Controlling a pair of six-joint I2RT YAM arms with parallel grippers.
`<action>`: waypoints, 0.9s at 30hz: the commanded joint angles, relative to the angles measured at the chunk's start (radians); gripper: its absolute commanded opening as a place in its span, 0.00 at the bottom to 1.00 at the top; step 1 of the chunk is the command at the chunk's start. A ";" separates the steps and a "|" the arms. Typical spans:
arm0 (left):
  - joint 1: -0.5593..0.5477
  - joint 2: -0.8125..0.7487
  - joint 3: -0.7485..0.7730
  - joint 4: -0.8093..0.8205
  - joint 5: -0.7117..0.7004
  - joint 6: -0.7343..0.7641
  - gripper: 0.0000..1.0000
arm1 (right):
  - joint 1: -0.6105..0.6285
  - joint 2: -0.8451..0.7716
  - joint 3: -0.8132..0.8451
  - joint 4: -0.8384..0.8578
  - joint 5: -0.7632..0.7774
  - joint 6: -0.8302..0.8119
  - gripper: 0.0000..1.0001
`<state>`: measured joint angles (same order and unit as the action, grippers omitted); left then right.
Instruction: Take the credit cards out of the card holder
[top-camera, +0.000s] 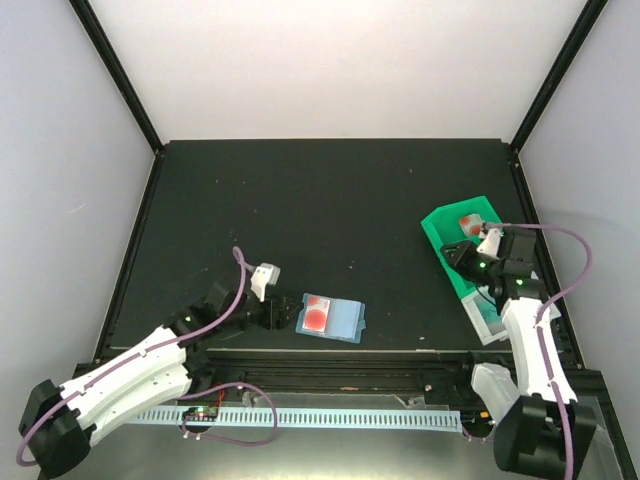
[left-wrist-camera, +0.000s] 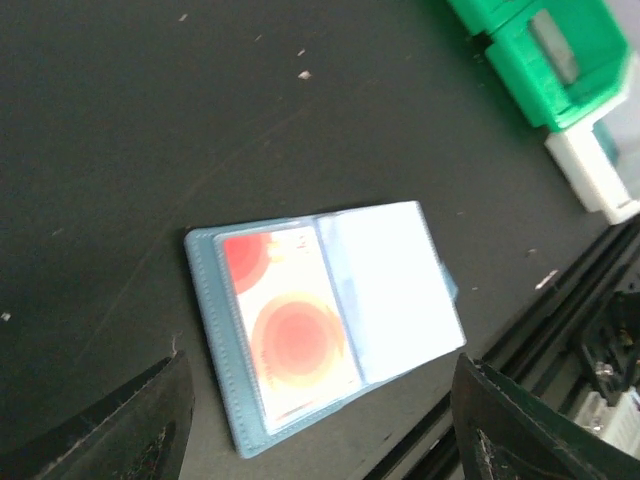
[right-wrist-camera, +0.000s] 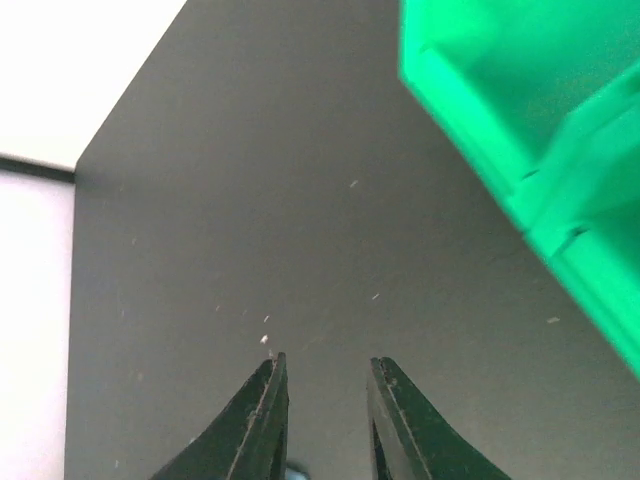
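Note:
The light-blue card holder (top-camera: 345, 320) lies open and flat near the table's front edge. It also shows in the left wrist view (left-wrist-camera: 205, 300). A white card with red blotches (top-camera: 317, 315) sits in its left panel (left-wrist-camera: 290, 330). The right panel (left-wrist-camera: 395, 285) looks plain pale. My left gripper (top-camera: 280, 313) is wide open just left of the holder, and its fingers (left-wrist-camera: 150, 425) hover just short of the holder's near end without touching it. My right gripper (top-camera: 460, 256) hangs over bare table beside the green tray, slightly open and empty (right-wrist-camera: 325, 375).
A green compartment tray (top-camera: 440, 225) stands at the right, with a small white and red item (top-camera: 468, 222) in its far compartment. A pale section with something teal (top-camera: 490, 318) adjoins its near end. The tray also shows in the wrist views (left-wrist-camera: 520, 60) (right-wrist-camera: 520, 120). The table's front rail (top-camera: 350, 352) runs just in front of the holder.

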<state>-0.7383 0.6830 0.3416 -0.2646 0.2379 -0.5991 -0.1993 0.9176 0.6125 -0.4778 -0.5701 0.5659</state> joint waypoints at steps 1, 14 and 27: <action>0.012 0.061 -0.017 0.032 -0.041 -0.034 0.72 | 0.146 -0.063 -0.041 0.016 0.044 0.035 0.24; 0.015 0.276 -0.087 0.252 0.075 -0.116 0.61 | 0.602 -0.172 -0.203 0.142 0.094 0.203 0.24; 0.008 0.479 -0.073 0.398 0.223 -0.198 0.59 | 0.713 -0.185 -0.276 0.249 0.121 0.245 0.24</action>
<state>-0.7277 1.1362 0.2665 0.0391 0.3874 -0.7277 0.4911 0.7155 0.3454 -0.2996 -0.4683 0.7956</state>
